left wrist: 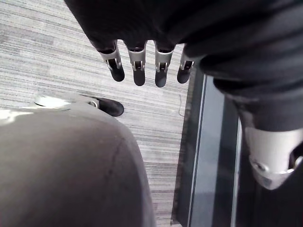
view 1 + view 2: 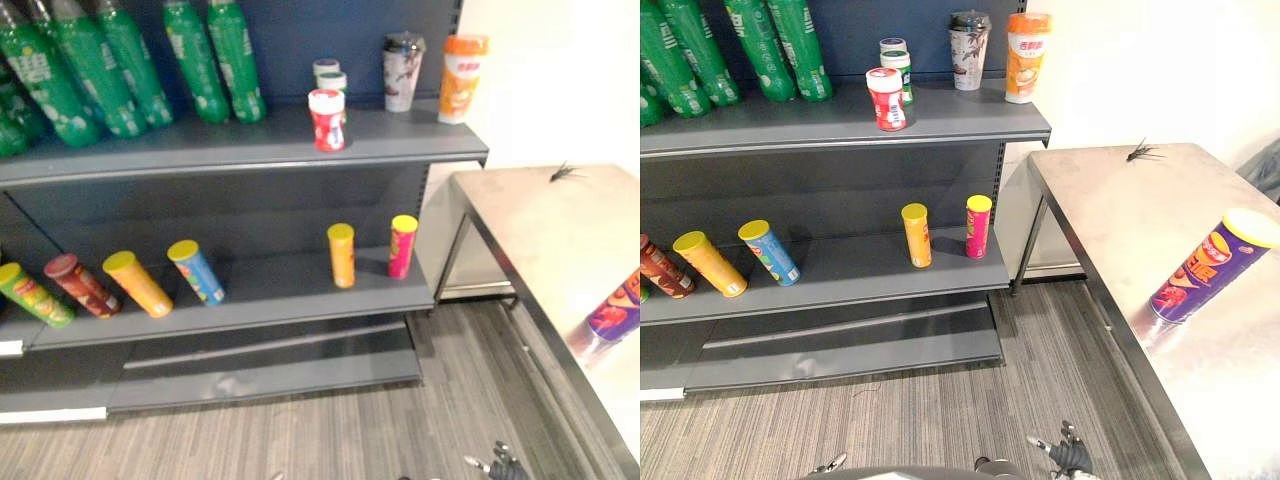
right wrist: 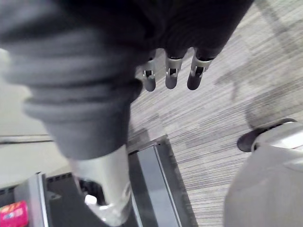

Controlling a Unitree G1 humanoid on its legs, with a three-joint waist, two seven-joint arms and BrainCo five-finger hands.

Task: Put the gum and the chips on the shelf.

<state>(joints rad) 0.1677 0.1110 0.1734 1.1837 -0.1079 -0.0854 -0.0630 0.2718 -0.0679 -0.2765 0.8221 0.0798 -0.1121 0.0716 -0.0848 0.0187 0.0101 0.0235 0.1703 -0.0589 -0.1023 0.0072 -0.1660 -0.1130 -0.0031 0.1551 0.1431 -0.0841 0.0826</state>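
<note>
Both hands hang low over the grey striped floor point(image 2: 940, 400) in front of the shelving: our left hand point(image 1: 137, 64) shows its fingers straight and loose with nothing between them, and our right hand point(image 3: 171, 75) is the same, fingers relaxed and empty. To our right stands the desk point(image 2: 1110, 215), and on it, near its front edge, sits the purple chips can point(image 2: 1208, 268) with a yellow lid, well apart from either hand. Farther back on the desk lies a small black thing point(image 2: 1140, 152) that we cannot make out. Ahead of us, on the upper shelf point(image 2: 200, 150), the red and white gum jar point(image 2: 327, 119) stands near the front edge, with two more small jars point(image 2: 330, 78) just behind it. Beside those, toward the shelf's right end, we see a grey cup point(image 2: 403, 72) and an orange cup point(image 2: 461, 78), and along the left part a row of green bottles point(image 2: 150, 70). On the lower shelf point(image 2: 270, 300) stand an orange can point(image 2: 341, 255) and a pink can point(image 2: 402, 245) side by side, and farther left a blue can point(image 2: 197, 271), a yellow can point(image 2: 138, 284), a brown can point(image 2: 80, 286) and a green can point(image 2: 35, 295).
</note>
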